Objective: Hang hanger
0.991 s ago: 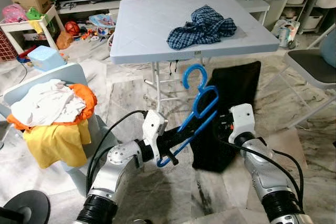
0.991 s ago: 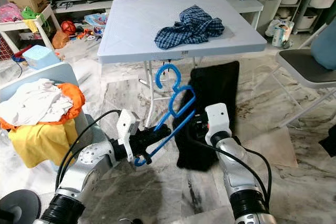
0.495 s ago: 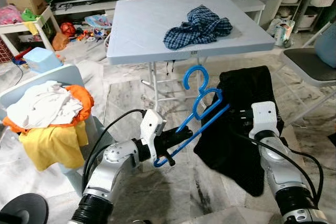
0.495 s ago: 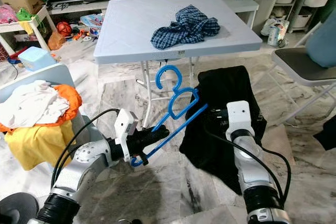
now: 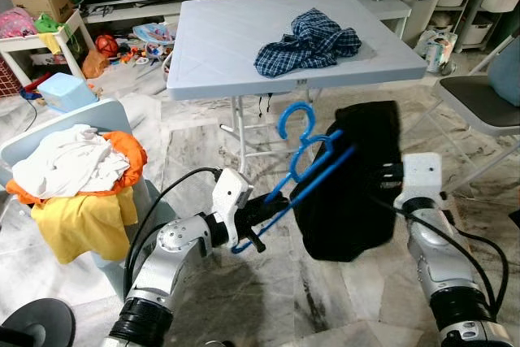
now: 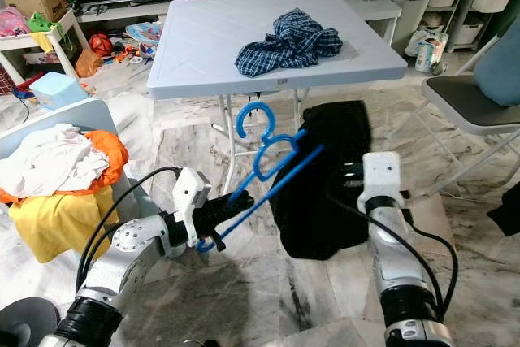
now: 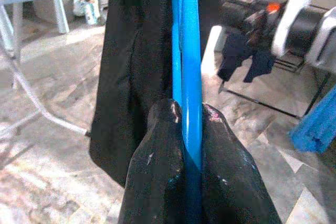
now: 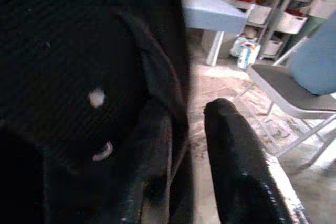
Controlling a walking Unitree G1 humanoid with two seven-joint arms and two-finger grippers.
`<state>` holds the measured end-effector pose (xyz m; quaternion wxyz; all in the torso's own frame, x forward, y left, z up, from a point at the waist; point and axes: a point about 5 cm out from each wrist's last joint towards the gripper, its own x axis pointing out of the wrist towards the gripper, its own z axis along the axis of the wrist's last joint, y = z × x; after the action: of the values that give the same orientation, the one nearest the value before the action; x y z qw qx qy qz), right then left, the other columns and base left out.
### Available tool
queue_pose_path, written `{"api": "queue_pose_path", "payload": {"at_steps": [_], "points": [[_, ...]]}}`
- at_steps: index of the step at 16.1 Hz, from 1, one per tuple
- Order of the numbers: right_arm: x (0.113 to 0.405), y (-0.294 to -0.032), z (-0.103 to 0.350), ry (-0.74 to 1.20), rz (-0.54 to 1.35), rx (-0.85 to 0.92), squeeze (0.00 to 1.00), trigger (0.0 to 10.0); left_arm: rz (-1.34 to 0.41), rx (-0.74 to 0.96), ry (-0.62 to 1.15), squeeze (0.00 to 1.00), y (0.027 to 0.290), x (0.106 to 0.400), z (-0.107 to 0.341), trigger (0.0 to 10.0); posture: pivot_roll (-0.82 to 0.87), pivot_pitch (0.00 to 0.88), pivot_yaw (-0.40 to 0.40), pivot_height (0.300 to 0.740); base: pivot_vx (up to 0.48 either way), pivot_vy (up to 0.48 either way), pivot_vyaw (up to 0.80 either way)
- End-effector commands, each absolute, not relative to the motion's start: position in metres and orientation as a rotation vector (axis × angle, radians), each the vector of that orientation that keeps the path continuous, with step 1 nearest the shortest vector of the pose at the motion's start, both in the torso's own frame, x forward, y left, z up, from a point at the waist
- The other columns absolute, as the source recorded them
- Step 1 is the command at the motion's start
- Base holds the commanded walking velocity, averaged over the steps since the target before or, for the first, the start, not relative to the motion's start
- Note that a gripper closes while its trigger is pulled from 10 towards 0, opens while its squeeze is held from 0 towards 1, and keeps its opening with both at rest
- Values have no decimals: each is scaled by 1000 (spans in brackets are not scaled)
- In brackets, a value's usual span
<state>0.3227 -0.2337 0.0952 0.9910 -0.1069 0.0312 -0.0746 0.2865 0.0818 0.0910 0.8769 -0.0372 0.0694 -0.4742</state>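
My left gripper point(image 5: 258, 219) is shut on the lower bar of a blue plastic hanger point(image 5: 302, 150), which slants up and to the right with its hook on top. In the left wrist view the blue hanger point(image 7: 188, 51) runs between the two black fingers point(image 7: 157, 166). My right gripper point(image 5: 388, 181) is open against a black garment point(image 5: 348, 176), held up beside the hanger's far end; the cloth hangs down just above the floor. The black garment point(image 8: 79, 77) lies against the right fingers point(image 8: 236, 161) in the right wrist view.
A grey folding table point(image 5: 219, 46) stands ahead with a blue plaid shirt point(image 5: 309, 38) on it. A chair with a heap of clothes point(image 5: 77, 168) is on the left, a grey chair point(image 5: 487, 99) on the right. Toys and shelves line the back. The floor is marble.
The right gripper has moved out to the right, away from the hanger's end. The hanger has tipped slightly left. The camera has shifted a little.
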Motion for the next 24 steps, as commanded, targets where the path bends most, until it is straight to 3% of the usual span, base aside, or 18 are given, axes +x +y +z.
{"api": "queue_pose_path", "payload": {"at_steps": [1, 12, 20, 22, 24], "points": [[329, -237, 114, -16, -176, -190, 0, 0, -962, -41, 99, 0, 86, 293, 99, 0, -152, 0, 37, 740, 0, 0, 0], [342, -236, 133, -88, -219, -143, 0, 0, -1051, 55, 130, 0, 82, 278, 86, 0, -148, 0, 28, 740, 0, 0, 0], [360, -250, 162, -106, -462, -154, 0, 0, -1278, 214, 293, 0, 103, 245, 73, 0, -131, 0, 22, 740, 0, 0, 0], [358, -257, 159, -85, -502, -186, 0, 0, -1248, 209, 287, 0, 112, 245, 77, 0, -126, 0, 19, 740, 0, 0, 0], [351, -272, 152, -60, -561, -219, 0, 0, -973, 104, 201, 0, 134, 256, 88, 0, -118, 0, 20, 740, 0, 0, 0]]}}
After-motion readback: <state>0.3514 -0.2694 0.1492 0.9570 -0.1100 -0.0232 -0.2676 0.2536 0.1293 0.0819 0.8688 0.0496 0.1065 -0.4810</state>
